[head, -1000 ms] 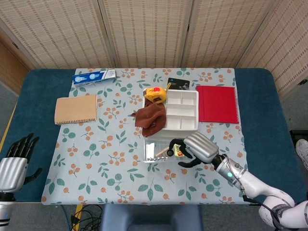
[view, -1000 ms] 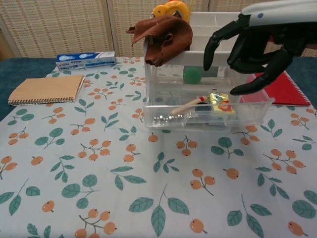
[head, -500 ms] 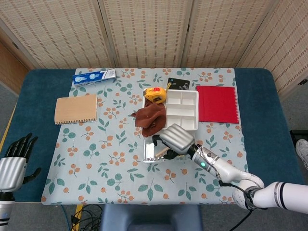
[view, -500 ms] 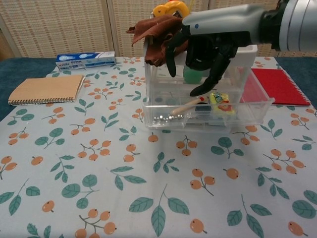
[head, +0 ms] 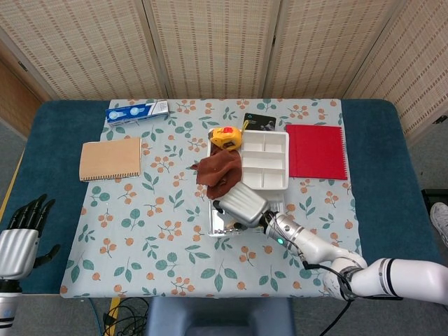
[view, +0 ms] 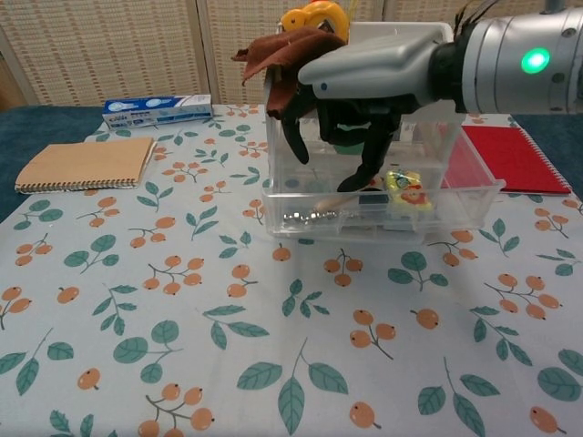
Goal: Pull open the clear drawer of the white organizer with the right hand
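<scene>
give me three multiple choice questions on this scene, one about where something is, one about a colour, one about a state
1. Where does the brown cloth lie?
A. on top of the white organizer
B. on the tan notebook
C. inside the drawer

2. What colour is the notebook to the right of the organizer in the head view?
A. green
B. red
C. black

3. How is the clear drawer?
A. fully shut
B. taken out and upside down
C. pulled out, with things inside

Answers:
1 A, the cloth drapes over the organizer's top edge.
2 B, its cover is plain red.
3 C, it juts forward under the right hand, showing a yellow packet.
</scene>
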Controlling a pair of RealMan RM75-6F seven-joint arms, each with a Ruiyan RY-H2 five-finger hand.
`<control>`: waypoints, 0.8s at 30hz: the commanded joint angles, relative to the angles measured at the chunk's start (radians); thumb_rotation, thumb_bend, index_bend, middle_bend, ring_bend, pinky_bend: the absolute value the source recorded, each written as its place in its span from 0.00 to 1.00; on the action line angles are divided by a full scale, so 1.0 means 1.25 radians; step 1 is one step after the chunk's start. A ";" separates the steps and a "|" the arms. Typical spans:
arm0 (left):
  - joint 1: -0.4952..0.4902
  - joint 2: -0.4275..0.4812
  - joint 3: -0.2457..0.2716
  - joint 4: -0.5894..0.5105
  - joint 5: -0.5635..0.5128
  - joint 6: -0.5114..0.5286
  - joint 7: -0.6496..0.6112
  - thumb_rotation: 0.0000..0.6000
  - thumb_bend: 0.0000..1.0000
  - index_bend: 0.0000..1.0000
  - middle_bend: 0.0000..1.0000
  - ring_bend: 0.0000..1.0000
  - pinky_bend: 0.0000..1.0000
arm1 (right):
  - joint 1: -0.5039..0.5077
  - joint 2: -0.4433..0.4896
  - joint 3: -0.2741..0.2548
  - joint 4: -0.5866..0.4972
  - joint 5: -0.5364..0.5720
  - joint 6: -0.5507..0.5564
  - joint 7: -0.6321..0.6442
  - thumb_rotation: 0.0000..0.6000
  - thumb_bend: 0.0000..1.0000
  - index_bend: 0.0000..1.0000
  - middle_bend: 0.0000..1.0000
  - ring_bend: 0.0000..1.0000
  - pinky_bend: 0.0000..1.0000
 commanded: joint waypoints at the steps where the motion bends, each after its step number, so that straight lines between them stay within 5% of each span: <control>1: 0.000 -0.001 0.000 0.002 0.000 0.000 -0.003 1.00 0.20 0.07 0.04 0.07 0.11 | 0.012 -0.009 -0.010 -0.002 0.016 0.005 -0.028 1.00 0.20 0.45 0.90 1.00 1.00; 24: 0.000 -0.005 0.000 0.013 -0.002 -0.004 -0.011 1.00 0.20 0.07 0.04 0.07 0.11 | 0.039 -0.066 -0.050 0.038 0.034 0.034 -0.124 1.00 0.20 0.44 0.90 1.00 1.00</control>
